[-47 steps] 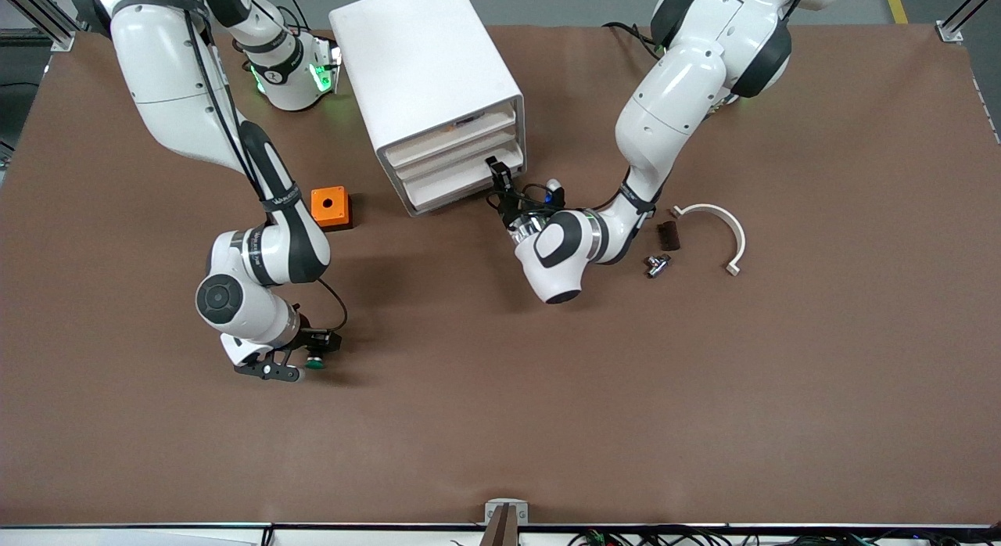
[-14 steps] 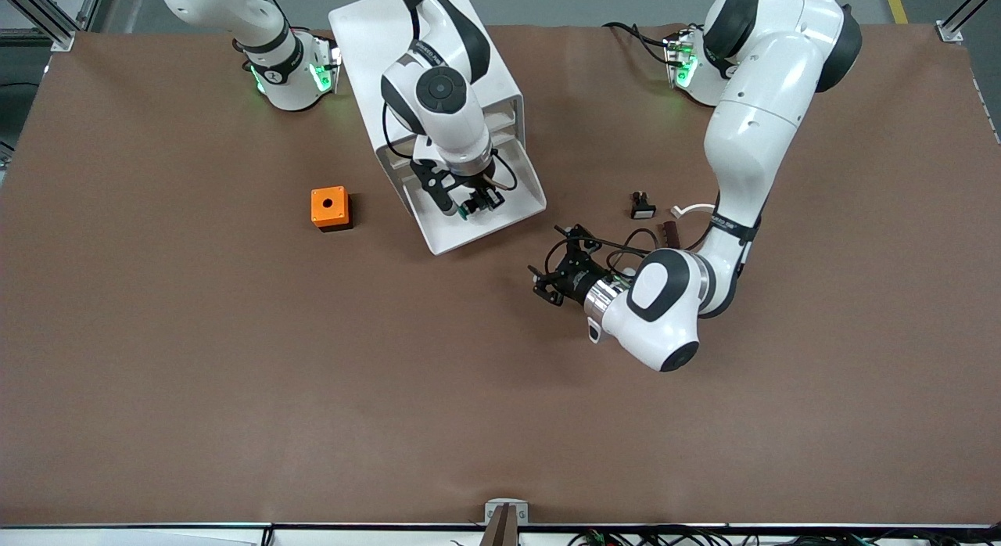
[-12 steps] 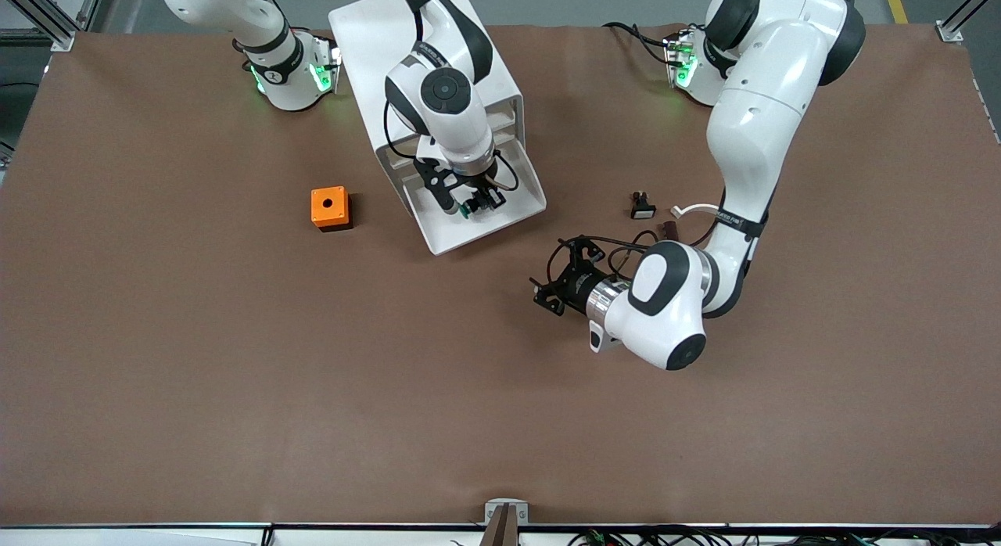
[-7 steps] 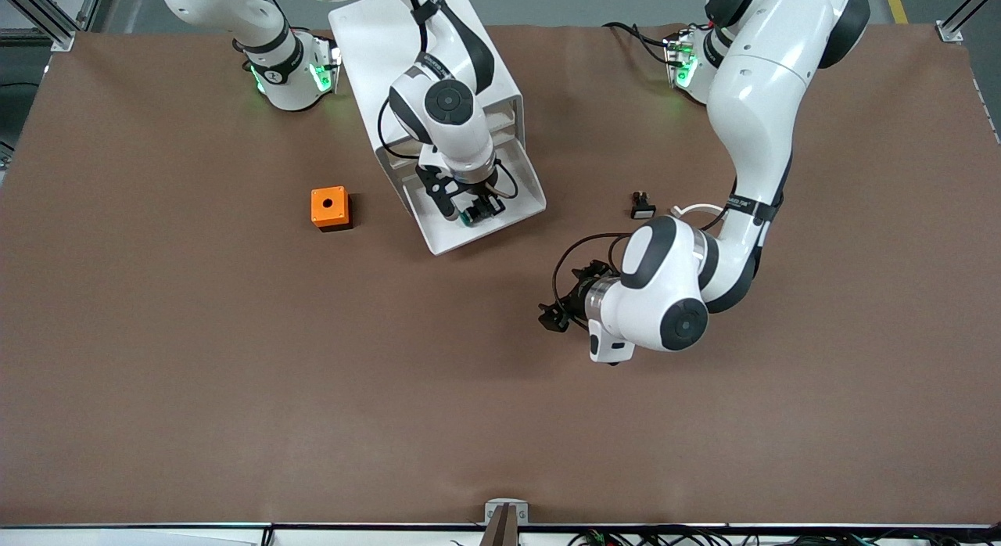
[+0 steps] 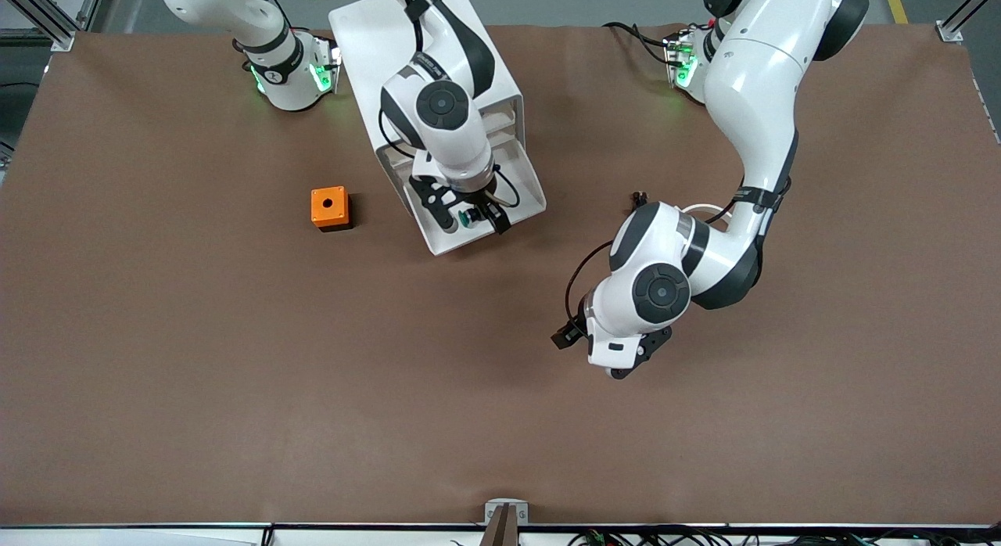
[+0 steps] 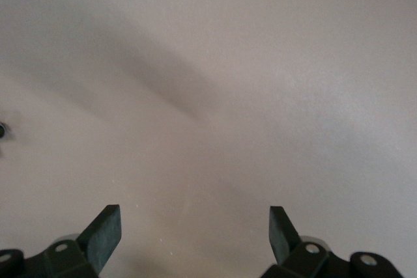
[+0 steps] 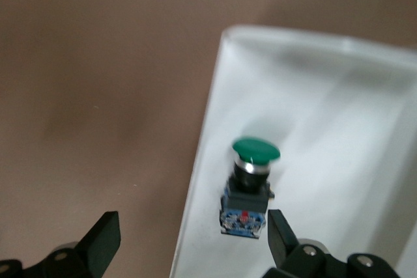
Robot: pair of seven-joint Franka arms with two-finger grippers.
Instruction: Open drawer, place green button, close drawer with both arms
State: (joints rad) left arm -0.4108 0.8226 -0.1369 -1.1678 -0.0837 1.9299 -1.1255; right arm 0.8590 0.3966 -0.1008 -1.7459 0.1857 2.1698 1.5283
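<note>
The drawer [image 5: 522, 191] stands pulled out of the white cabinet [image 5: 422, 53]. The button [image 5: 467, 217], black body with a green cap, lies in the drawer near its front edge. My right gripper [image 5: 471, 219] hangs open just above it. In the right wrist view the button [image 7: 250, 183] lies free on the drawer's floor [image 7: 326, 128], by one finger [image 7: 279, 232]; the other finger [image 7: 104, 239] is over the table outside the drawer's wall. My left gripper [image 5: 573, 336] is over bare table nearer the front camera than the drawer, open and empty [image 6: 194, 236].
An orange cube with a hole [image 5: 329, 207] sits on the table beside the cabinet, toward the right arm's end. A black switch [image 5: 640, 195] and a white curved part [image 5: 708, 210] peek out from under the left arm.
My right gripper has opened and let go of the button, which now lies in the drawer. My left arm has swung away from the drawer toward the front camera, wrist turned downward.
</note>
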